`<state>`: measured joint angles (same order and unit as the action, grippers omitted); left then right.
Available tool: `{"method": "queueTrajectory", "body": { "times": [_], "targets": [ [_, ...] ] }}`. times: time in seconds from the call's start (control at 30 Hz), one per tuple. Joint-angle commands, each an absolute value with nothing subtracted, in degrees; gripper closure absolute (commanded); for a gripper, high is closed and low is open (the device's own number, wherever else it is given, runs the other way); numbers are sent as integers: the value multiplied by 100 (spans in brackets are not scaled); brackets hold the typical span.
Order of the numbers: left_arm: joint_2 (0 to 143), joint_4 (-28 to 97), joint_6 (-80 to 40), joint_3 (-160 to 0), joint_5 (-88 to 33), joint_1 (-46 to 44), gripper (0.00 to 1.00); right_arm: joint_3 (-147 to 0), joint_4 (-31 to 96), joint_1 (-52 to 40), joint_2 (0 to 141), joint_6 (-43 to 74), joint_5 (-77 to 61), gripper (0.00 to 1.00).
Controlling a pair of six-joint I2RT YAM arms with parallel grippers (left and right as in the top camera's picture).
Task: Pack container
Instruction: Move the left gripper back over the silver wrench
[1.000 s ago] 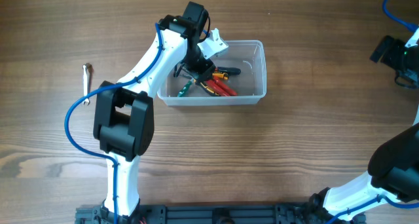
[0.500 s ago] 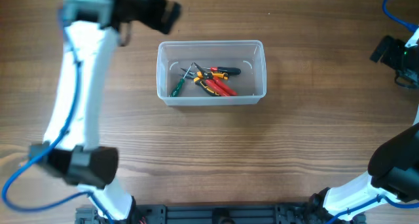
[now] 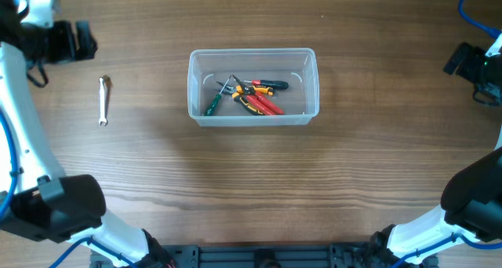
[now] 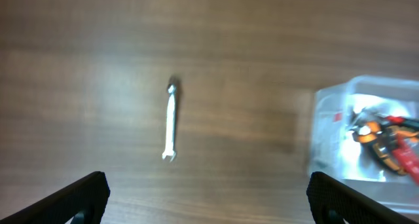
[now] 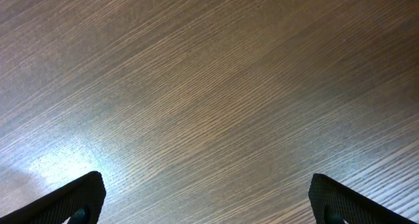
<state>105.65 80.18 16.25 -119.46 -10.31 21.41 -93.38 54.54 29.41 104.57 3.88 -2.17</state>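
Note:
The clear plastic container (image 3: 252,59) stands at the middle of the table and holds red and orange pliers (image 3: 259,103), a black-handled tool and a green-handled screwdriver (image 3: 212,104). It also shows blurred in the left wrist view (image 4: 330,142). A small silver wrench (image 3: 103,100) lies on the wood to its left, also in the left wrist view (image 4: 170,122). My left gripper (image 4: 208,198) is open and empty, high at the far left, above and left of the wrench. My right gripper (image 5: 208,198) is open and empty over bare wood at the far right.
The left arm's base (image 3: 59,209) stands at the front left. The right arm (image 3: 474,193) rises at the front right, with blue cable at the top right corner.
My left arm has swung out of the container and far to the left, leaving the tools inside. The right arm has not moved.

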Motion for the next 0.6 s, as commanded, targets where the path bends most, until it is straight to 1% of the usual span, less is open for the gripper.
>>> {"method": "queueTrajectory", "body": {
  "times": [0.0, 0.07, 0.13, 0.17, 0.57],
  "targets": [
    [10949, 7758, 2104, -11279, -982, 2355, 0, -9330, 5441, 2923, 10468, 491, -263, 0],
    [11198, 7446, 2069, -10899, -528, 2344, 0, -9330, 5441, 2923, 10468, 491, -263, 0],
    [11579, 7406, 2038, -10805, 104, 2287, 0, -9330, 5441, 2923, 10468, 493, -263, 0],
    [11708, 7376, 2038, -10805, 233, 2272, 0, -9330, 5441, 2923, 10468, 491, -263, 0],
    [12735, 6720, 2222, -10798, -54, 2217, 0, -9330, 5441, 2923, 10468, 491, -263, 0]
  ]
}}
